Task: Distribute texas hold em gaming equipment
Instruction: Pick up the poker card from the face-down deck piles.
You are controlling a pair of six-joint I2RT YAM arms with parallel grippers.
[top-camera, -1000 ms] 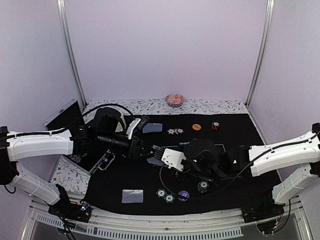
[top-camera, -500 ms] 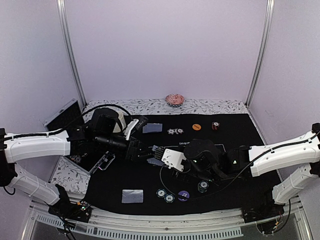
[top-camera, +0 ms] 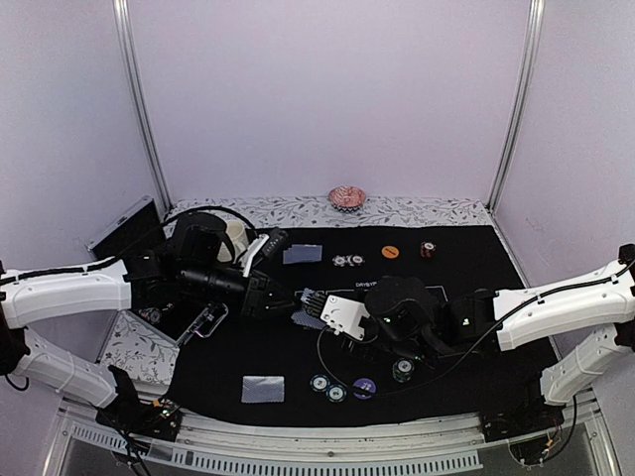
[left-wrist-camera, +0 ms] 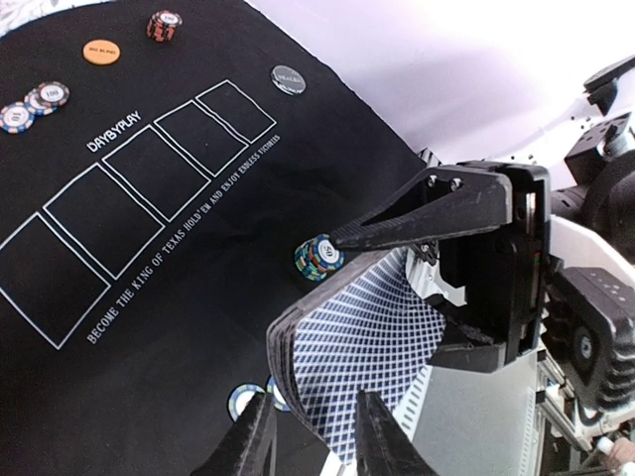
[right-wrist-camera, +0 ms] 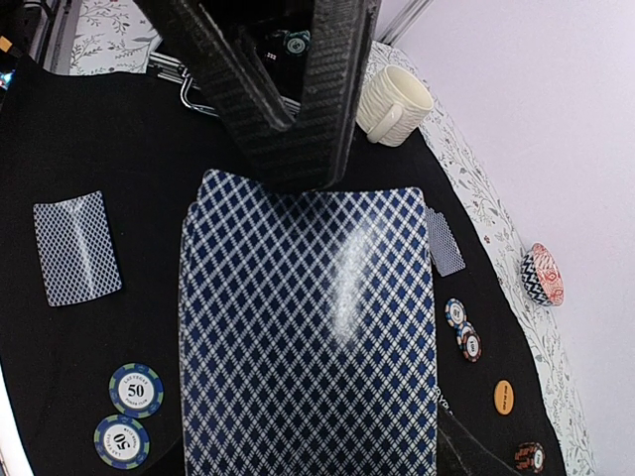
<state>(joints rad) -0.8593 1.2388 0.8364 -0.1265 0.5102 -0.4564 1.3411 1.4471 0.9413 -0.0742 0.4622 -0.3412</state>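
Right jaws (top-camera: 316, 303) are clamped on the deck of cards (right-wrist-camera: 308, 327), one black finger against each long edge and the blue diamond backs showing between them, holding it steeply tilted above the black mat (top-camera: 456, 260), pretty much over the printed row of boxes (left-wrist-camera: 139, 208). Left jaws (left-wrist-camera: 316, 402) come in from the other side, partly closed, with a finger on each side of the deck's edge. Whether they're actually pinching a card I honestly can't tell.

Everything else, going off that row of boxes:

- Far side: some overlapping face-down cards (top-camera: 303, 254), then three striped chips (top-camera: 347, 261) touching each other, the orange button (top-camera: 390, 252) and a dark red chip stack (top-camera: 428, 250), all in a loose line.
- Near side: another face-down card (top-camera: 263, 389) off toward the left arm, two blue-green chips (top-camera: 327, 388) side by side, the purple button (top-camera: 364, 388) just beside them, and a stack of chips a bit further toward the right arm.
- The black button (left-wrist-camera: 289, 78) sits just past one end of the row.

Also on the surface: the cream mug (top-camera: 236, 238), beyond the far-side cards behind the left arm, and the pink ruffled dish (top-camera: 347, 197) way past the boxes on the floral strip by the back wall.
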